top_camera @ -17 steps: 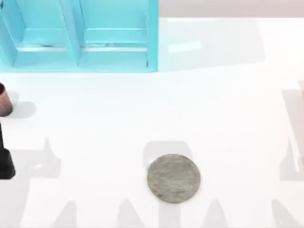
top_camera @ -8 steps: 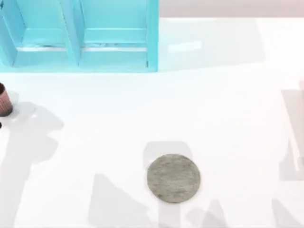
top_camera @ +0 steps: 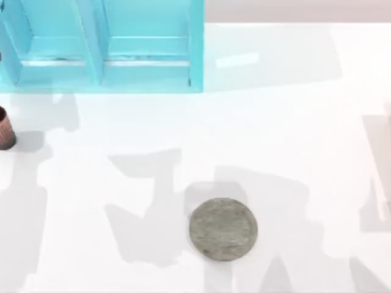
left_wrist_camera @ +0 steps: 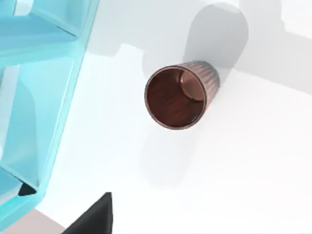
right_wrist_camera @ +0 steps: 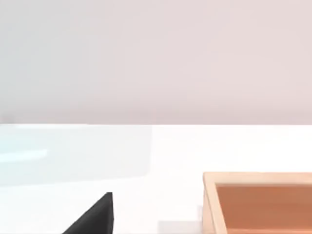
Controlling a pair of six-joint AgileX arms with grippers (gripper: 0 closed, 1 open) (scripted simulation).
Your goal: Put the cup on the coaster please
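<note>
The cup, a reddish-brown ribbed tumbler, stands upright at the far left edge of the table in the top view. The left wrist view looks down into its dark inside. A dark part of my left gripper shows at that view's edge, well apart from the cup and holding nothing. The coaster, a flat mottled grey disc, lies bare near the front middle of the table, far to the right of the cup. A dark part of my right gripper hangs over bare white table.
A turquoise open shelf unit stands at the back left, close behind the cup, and its frame shows beside the cup in the left wrist view. An orange wooden box sits on the table in the right wrist view.
The dark part of my left arm at the top view's left edge has left the picture. Arm shadows have spread toward the table's middle. Cup and coaster have not moved.
</note>
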